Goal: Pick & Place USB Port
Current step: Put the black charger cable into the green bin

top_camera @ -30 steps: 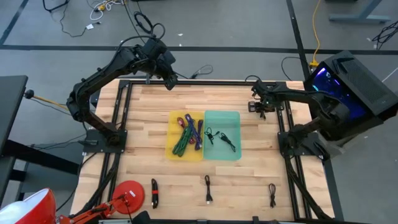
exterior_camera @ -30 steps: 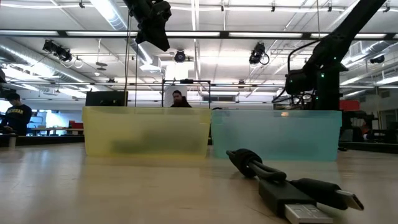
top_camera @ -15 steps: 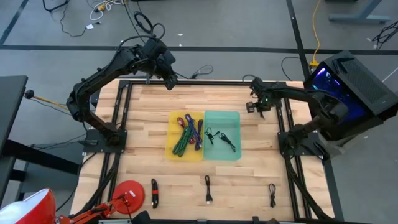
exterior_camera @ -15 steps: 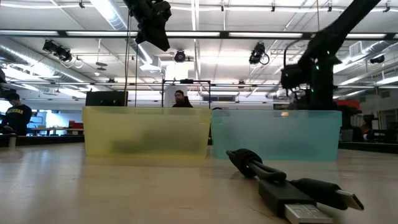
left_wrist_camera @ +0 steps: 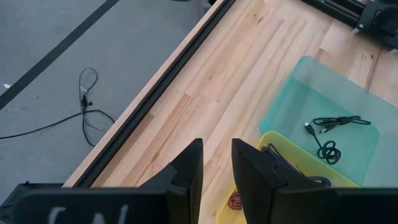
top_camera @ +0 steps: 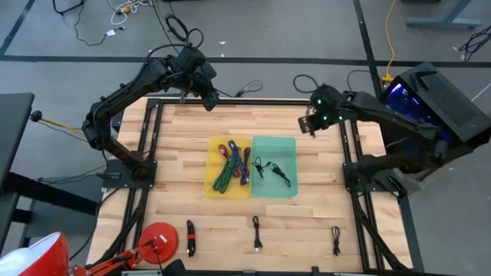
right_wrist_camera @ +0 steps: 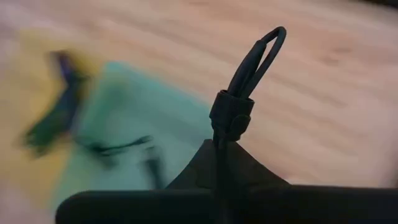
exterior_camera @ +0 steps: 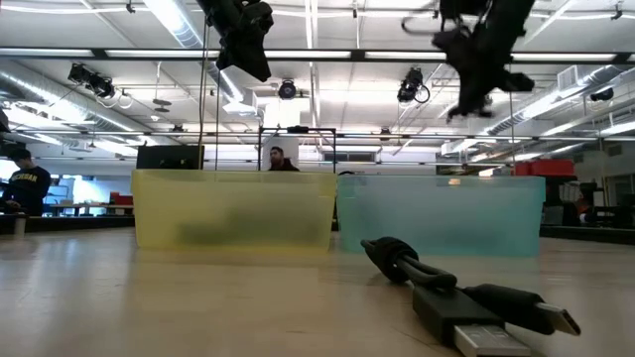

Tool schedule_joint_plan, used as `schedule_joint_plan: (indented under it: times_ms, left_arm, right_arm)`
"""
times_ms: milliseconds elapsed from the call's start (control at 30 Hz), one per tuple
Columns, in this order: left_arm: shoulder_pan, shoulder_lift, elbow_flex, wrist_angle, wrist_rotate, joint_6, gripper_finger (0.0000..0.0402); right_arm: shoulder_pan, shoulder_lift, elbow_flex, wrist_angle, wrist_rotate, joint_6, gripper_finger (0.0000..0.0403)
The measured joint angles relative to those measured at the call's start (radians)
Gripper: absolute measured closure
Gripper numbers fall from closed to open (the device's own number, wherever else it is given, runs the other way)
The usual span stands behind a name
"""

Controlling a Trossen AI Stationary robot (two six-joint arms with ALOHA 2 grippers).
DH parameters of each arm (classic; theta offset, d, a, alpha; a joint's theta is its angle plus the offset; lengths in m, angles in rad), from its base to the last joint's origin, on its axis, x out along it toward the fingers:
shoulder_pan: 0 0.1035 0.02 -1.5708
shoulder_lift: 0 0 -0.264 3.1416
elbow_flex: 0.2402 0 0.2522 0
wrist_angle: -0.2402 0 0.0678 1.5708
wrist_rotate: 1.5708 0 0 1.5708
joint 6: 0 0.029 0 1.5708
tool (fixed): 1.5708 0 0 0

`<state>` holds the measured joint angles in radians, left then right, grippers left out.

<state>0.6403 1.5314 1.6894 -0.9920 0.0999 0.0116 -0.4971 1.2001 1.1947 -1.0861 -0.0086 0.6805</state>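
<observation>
A coiled black USB cable [right_wrist_camera: 231,115] is clamped in my right gripper [top_camera: 309,125], which hangs shut above the table's far right part, just beyond the teal tray [top_camera: 274,182]. That tray holds black cables; the yellow tray [top_camera: 213,184] beside it holds coloured ones. In the low view my right gripper [exterior_camera: 474,69] is high above the trays. My left gripper [top_camera: 209,100] waits raised over the far left edge, its fingers [left_wrist_camera: 188,171] slightly apart with nothing between them. My right gripper pinches the black cable bundle between its two fingers [right_wrist_camera: 205,165]. The bundle lies along the fingers, and its tied loop end [right_wrist_camera: 256,56] sticks out past the fingertips. The cable is lifted clear of the table.
Three more cables lie near the table's front edge: a red-and-black one [top_camera: 191,238], a black one [top_camera: 256,232] and another black one [top_camera: 336,240]. The middle one fills the low view's foreground [exterior_camera: 446,293]. A black frame rail [top_camera: 245,101] runs along the far edge.
My right gripper has risen from the table's far right part, carrying the black cable clear of the wood, and has moved a little toward the left.
</observation>
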Motion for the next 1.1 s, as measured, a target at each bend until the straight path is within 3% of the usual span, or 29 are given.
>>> schedule_joint_plan:
  times_ms: [233, 467, 867, 1100]
  left_arm:
    - [0.0, 0.0, 0.0, 0.019, -0.002, 0.001, 0.0312]
    - [0.0, 0.0, 0.0, 0.044, -0.002, 0.001, 0.0312]
    - [0.0, 0.0, 0.0, 0.044, -0.001, 0.0, 0.0312]
    - [0.0, 0.0, 0.0, 0.044, -0.002, 0.0, 0.0312]
  right_arm:
    - [0.32, 0.0, 0.048, 0.063, 0.068, 0.239, 0.0403]
    - [0.521, 0.09, 0.047, 0.141, 0.105, 0.398, 0.0403]
    - [0.573, 0.205, 0.046, 0.18, 0.079, 0.381, 0.0399]
    - [0.573, 0.206, 0.046, 0.181, 0.07, 0.283, 0.0327]
